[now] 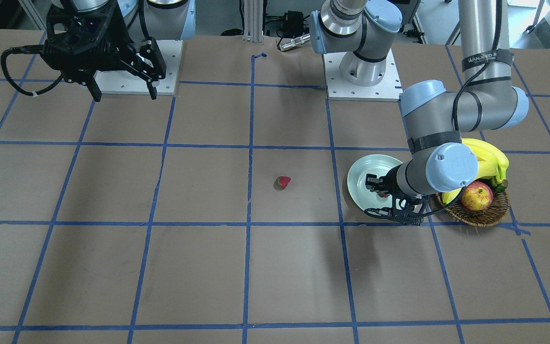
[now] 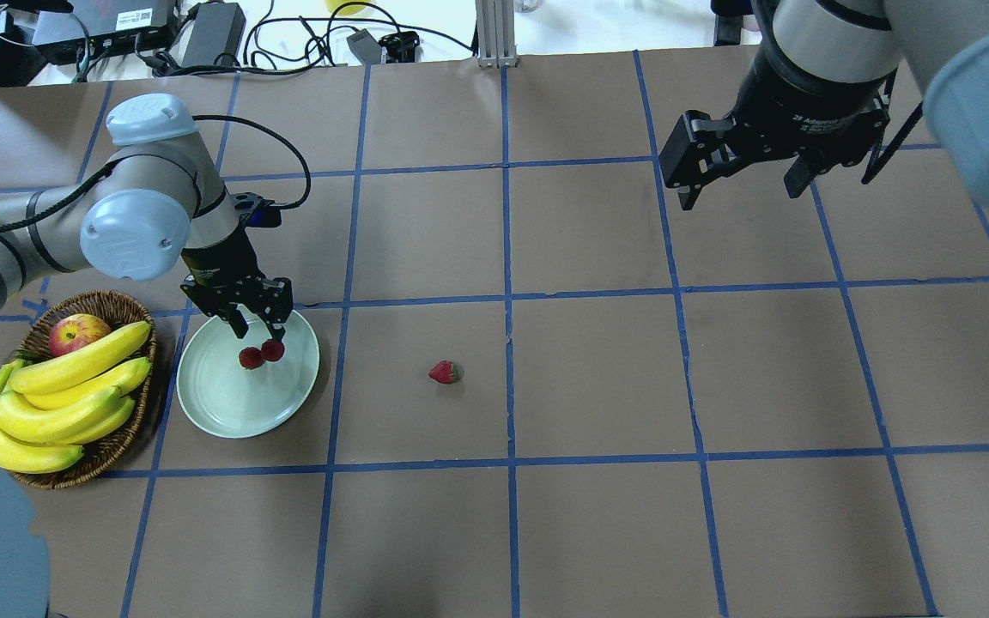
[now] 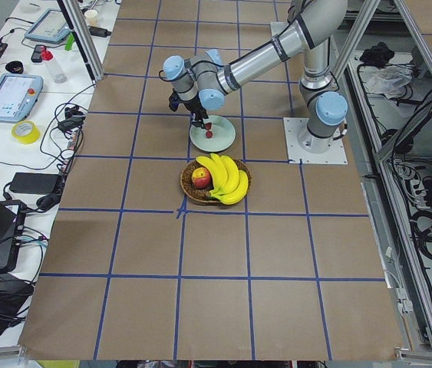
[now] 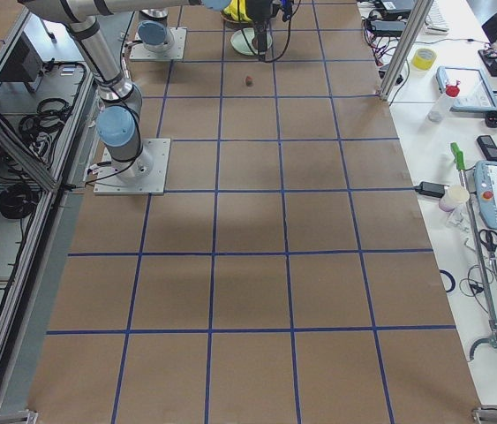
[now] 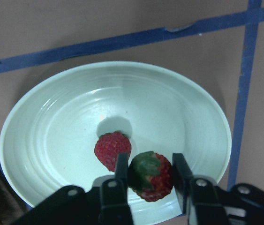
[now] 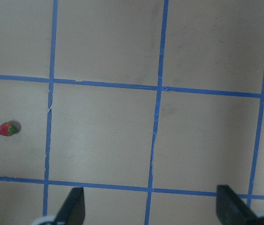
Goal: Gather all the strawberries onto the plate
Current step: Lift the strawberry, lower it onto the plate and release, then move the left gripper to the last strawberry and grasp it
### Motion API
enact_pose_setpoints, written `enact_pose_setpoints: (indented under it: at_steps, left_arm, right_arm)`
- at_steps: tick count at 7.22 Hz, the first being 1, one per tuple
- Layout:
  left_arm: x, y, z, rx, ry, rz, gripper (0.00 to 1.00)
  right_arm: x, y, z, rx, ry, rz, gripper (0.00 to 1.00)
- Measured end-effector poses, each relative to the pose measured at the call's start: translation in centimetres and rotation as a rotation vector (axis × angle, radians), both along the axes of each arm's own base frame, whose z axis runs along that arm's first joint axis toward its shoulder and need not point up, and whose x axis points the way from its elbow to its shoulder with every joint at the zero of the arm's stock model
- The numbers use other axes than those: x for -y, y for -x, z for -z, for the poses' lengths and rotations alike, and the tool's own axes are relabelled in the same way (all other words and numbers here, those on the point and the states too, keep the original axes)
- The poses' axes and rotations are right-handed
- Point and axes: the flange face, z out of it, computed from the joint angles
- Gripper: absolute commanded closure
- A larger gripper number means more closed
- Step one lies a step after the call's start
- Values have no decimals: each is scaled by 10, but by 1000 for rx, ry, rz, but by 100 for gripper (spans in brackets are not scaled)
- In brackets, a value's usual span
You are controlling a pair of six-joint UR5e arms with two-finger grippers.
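Note:
My left gripper [image 5: 151, 174] is opening to let go of a strawberry [image 5: 150, 180] with a green cap just above the pale mint plate [image 5: 52, 126]. A second strawberry [image 5: 112, 149] lies in the plate beside it. In the overhead view the left gripper [image 2: 260, 330] is over the plate [image 2: 228, 412]. A third strawberry [image 2: 445, 372] lies on the brown table to the right of the plate, and also shows in the right wrist view [image 6: 5, 129]. My right gripper [image 2: 739, 184] is open and empty, high over the table's far right.
A brown wicker basket [image 2: 108, 305] with a red-yellow apple [image 2: 78, 333] and bananas [image 2: 57, 395] stands just left of the plate. Blue tape lines grid the brown table. Cables and boxes lie beyond the far edge.

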Motion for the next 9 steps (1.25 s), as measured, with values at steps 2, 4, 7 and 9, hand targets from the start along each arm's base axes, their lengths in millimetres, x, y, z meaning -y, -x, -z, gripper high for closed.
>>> enact_pose_setpoints:
  at_steps: [2, 4, 7, 9]
  left_arm:
    - [7, 16, -18, -14, 48, -24, 0]
    - [6, 77, -36, -41, 85, -164, 0]
    - [-15, 175, -27, -81, 90, -235, 0]
    - [-33, 205, 2, -147, 93, -244, 0]
  right_arm:
    - [0, 0, 0, 1, 0, -1, 0]
    - [1, 0, 0, 1, 0, 0, 0]
    - [1, 0, 1, 1, 0, -1, 0]
    - [1, 0, 1, 2, 0, -1, 0]
